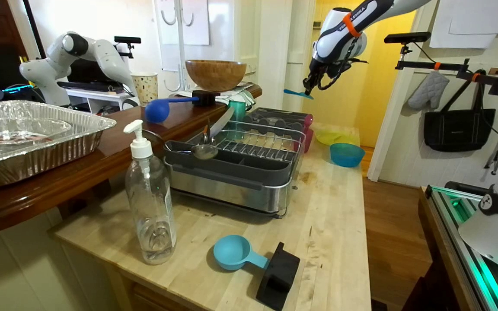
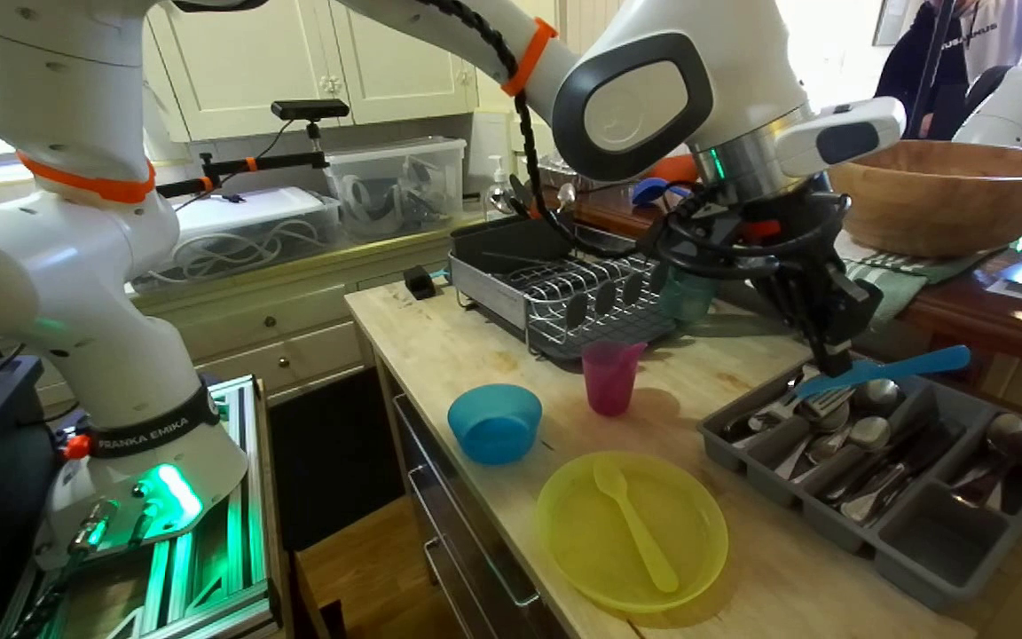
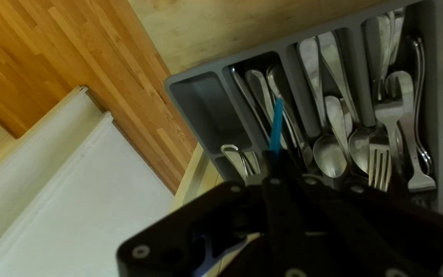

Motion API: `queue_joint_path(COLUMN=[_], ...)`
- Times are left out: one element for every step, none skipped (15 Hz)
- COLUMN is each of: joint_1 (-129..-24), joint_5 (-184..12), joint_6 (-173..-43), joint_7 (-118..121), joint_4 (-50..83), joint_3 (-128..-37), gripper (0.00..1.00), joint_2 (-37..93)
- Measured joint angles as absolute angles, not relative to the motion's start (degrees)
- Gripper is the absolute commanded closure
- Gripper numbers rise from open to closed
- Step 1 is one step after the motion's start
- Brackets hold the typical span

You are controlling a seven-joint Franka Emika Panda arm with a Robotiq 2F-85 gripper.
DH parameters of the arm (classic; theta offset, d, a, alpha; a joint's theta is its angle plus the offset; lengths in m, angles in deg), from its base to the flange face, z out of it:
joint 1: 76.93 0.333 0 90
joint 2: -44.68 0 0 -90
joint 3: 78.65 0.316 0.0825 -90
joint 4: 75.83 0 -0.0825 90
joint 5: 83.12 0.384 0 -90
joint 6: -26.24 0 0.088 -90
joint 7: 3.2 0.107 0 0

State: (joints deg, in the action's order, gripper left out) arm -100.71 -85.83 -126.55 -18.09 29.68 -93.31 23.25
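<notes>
My gripper is shut on a blue plastic utensil, held roughly level across the fingertips in both exterior views. Its kind I cannot tell. In the wrist view only a narrow blue strip of the utensil shows beyond the dark gripper. Below hangs the grey cutlery tray, with metal forks, spoons and knives in several compartments. One wide compartment at the tray's end has nothing in it. The utensil is above the tray and appears apart from it.
A yellow plate with a yellow spoon, a blue bowl and a pink cup stand near the tray. The dish rack is farther along the counter. A wooden bowl sits on the raised ledge beside the gripper.
</notes>
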Motion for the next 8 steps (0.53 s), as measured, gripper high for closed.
queue_joint_path(joint_1=[-99.86, -98.73, -97.41, -96.03, -94.68, -93.41, -92.31, -91.48], joint_5=[-86.98, -88.57, -90.42, -92.46, -94.49, -96.43, -98.21, -99.54], joint_6=[-126.77, -127.18, -127.74, -128.14, -128.31, -128.37, -128.39, -128.39], joint_7=[-16.74, -14.98, -12.92, -10.58, -8.2, -5.63, -3.13, -1.13], joint_4=[29.91, 30.48, 31.46, 32.62, 33.95, 35.38, 36.88, 38.45], joint_3=[-93.88, -94.66, -95.58, -96.61, -97.65, -98.65, -99.54, -100.14], gripper=[0.99, 0.99, 0.99, 0.99, 0.99, 0.99, 0.99, 0.99], joint_2=[23.45, 23.86, 24.5, 25.29, 26.2, 27.21, 28.24, 29.28])
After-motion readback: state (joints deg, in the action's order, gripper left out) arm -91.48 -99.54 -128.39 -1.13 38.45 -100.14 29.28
